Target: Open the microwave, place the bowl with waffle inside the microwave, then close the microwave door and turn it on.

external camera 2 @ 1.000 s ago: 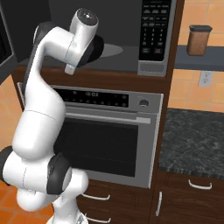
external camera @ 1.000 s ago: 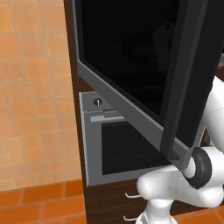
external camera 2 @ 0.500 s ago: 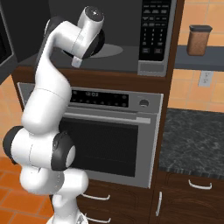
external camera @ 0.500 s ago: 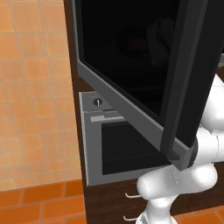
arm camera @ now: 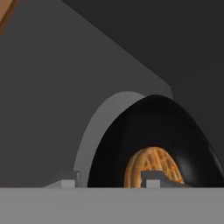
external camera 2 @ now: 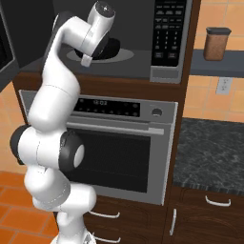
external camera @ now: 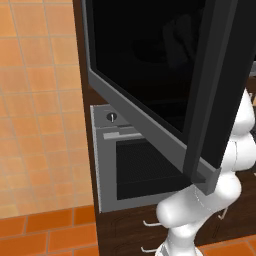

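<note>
Bowl with waffle (arm camera: 153,144) sits on the pale round turntable (arm camera: 94,140) inside the microwave (external camera 2: 143,43), door (external camera: 150,90) swung wide open; in the right base view the arm reaches into the cavity with the hand just at the dark bowl. Placing step looks about done, judging by the bowl resting on the tray; whether the fingers (arm camera: 151,178) are apart or together I cannot tell, just small stubs showing. Next move calls for backing the hand out without nudging the bowl, then pushing the door shut and pressing the keypad (external camera 2: 167,28)
</note>
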